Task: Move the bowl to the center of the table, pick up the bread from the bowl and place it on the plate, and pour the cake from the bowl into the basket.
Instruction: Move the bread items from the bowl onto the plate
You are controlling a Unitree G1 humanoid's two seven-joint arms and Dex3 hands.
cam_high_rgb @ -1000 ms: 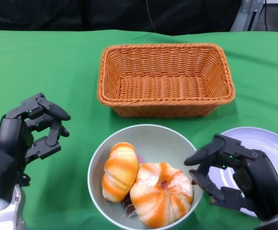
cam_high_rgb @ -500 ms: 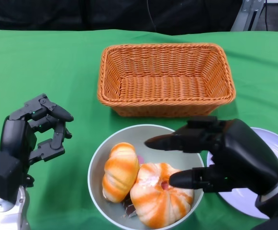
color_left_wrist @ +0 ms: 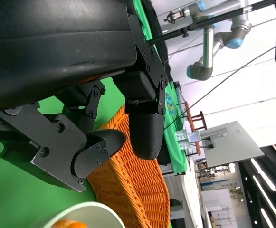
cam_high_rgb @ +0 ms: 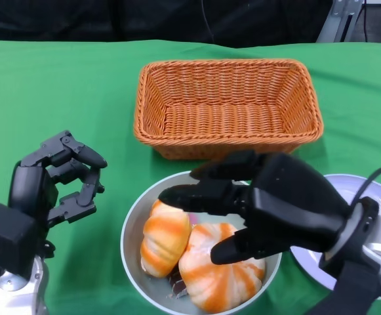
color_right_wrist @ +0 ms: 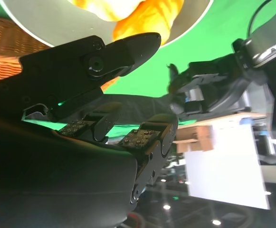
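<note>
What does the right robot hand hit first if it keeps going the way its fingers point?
Probably the croissant-shaped bread in the bowl. The right robot hand is open above the bowl, its fingers aimed at that piece. Height above it is unclear.

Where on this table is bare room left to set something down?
Bare green cloth lies left of the wicker basket, and the basket's inside is empty. It is crowded near the bowl: the right hand hovers over it, with the left hand and plate flanking.
</note>
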